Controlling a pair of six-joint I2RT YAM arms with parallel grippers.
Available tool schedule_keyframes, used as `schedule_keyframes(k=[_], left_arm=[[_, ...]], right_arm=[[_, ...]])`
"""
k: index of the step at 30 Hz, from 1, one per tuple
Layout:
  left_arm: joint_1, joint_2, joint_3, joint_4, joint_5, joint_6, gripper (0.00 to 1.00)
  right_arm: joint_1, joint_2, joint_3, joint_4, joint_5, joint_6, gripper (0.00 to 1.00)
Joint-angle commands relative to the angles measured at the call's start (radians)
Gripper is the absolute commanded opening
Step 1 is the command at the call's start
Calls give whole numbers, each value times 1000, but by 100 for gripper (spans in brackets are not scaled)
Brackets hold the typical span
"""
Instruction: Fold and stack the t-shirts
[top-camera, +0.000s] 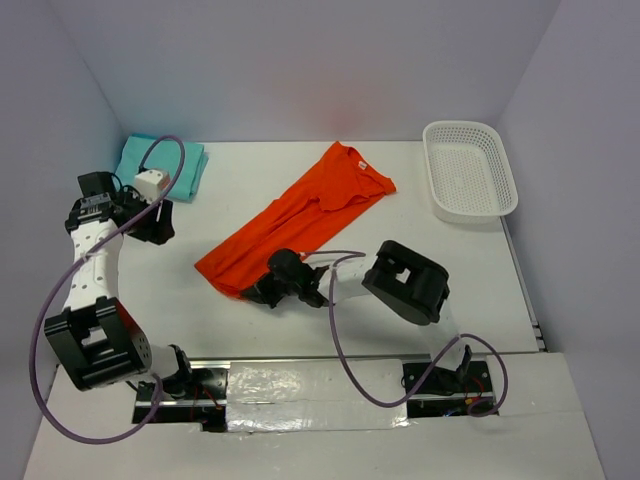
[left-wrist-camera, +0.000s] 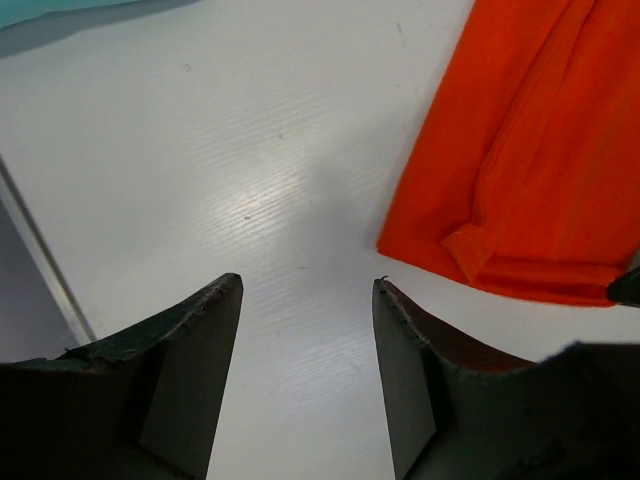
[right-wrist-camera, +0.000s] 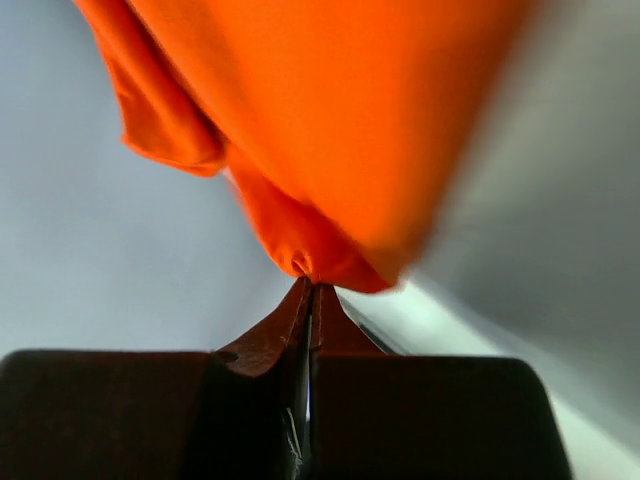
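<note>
Overhead, the orange t-shirt (top-camera: 305, 215) is seen stretched diagonally across the middle of the white worktop (top-camera: 450, 270), its collar towards the far right. A folded aqua t-shirt (top-camera: 190, 165) is laid in the far left corner, and a white mesh basket (top-camera: 470, 170) is set in the far right corner. The right gripper (top-camera: 258, 292) is placed at the orange shirt's near left end. The left gripper (top-camera: 162, 224) is held near the aqua shirt, apart from the orange one. From the left wrist, its jaws are shown standing apart over bare worktop with nothing between them, the orange hem off to the right. From the right wrist, the jaws are shown pressed together, clamped on a pinch of orange cloth.
</note>
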Motion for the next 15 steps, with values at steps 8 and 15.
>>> schedule_keyframes(k=[8,15], left_arm=[[-160,94,124,-112,174,142,67],[-378,133,160,-241,113,354,67]], right_arm=[[-109,-307,-489,-182,-74,-245,0],[-143,-505,-680,-273,-101,-403,0]])
